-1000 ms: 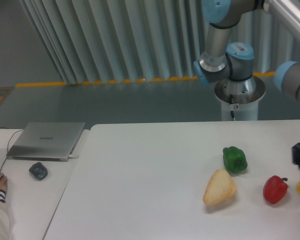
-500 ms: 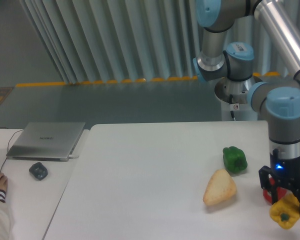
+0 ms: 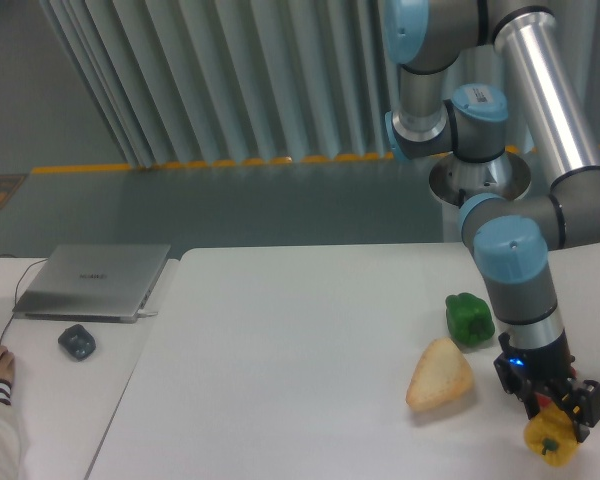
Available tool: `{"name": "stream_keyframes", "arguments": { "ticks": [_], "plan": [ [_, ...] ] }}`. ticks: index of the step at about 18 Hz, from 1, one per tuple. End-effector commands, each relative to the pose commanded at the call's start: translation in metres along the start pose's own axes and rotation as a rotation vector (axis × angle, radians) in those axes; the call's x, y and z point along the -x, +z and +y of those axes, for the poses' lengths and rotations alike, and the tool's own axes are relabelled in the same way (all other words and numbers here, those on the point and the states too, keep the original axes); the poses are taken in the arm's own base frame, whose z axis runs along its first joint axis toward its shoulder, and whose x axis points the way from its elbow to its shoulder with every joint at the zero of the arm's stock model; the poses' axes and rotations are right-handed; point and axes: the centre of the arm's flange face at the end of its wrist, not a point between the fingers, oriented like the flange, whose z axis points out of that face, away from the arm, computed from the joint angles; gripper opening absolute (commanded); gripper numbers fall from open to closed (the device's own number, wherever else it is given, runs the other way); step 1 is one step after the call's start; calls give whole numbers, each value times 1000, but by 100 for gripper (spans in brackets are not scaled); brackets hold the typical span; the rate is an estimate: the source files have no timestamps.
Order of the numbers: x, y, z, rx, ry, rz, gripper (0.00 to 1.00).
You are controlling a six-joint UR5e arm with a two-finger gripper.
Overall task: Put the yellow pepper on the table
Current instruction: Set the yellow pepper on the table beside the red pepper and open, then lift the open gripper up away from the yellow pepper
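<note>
Gripping glossy lobed yellow pepper [image 3: 550, 440]

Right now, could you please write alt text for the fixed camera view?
The robot's tool holds a yellow pepper low over the white table, beside a tan bread-like lump and a green pepper. A grey laptop lies far left.

Lighting: even, diffuse, cool in tone; the source cannot be told. Exposure: the table [image 3: 280, 340] is rendered bright white without being blown out. Shadows: faint, soft patches are seen under the bread lump [image 3: 439, 375] and green pepper [image 3: 469, 319]. Glare: a long highlight is carried by the arm's metal tube [image 3: 542, 85]. Sharpness: soft throughout; slight blur is noted at the gripper [image 3: 552, 410] and yellow pepper [image 3: 550, 440]. Edge distortion: none is evident.
</note>
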Motion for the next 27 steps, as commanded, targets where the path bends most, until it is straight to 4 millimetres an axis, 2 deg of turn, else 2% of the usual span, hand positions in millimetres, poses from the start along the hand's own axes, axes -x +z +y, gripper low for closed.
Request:
{"name": "stream_keyframes", "arguments": {
  "ticks": [5,7,8,10,11,19,22,25,27],
  "plan": [
    [-2,5,-1,3,1,5,50],
    [-3,6,-3,2,4,5,55],
    [-5,5,-6,-5,8,-4,63],
    [-5,6,-7,-18,7,-19,92],
    [-6,7,-7,-18,9,-21,100],
    [-5,0,-6,-26,15,-28,100],
    [5,-29,0,-46,78,-54,100],
    [7,-46,10,-21,268,-38,100],
    [7,-65,22,5,416,0,100]
  ]
}}
